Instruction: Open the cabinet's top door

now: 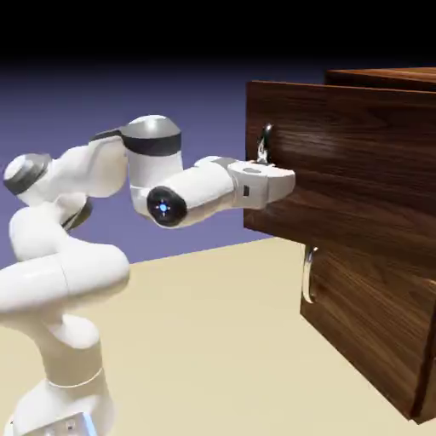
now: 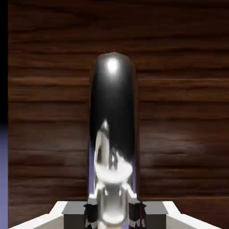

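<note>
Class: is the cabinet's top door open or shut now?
Open: the top door juts forward of the lower panel, its handle between the jaws.

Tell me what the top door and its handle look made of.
The top door looks like dark walnut wood with a low sheen: horizontal grain streaks run across it. Its handle looks like polished metal, bright highlights and mirror-like reflections, though a rendered surface leaves that open.

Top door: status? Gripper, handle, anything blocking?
Gripper shut on top door's handle. Top door pulled out from the cabinet. Nothing in the way.
</note>
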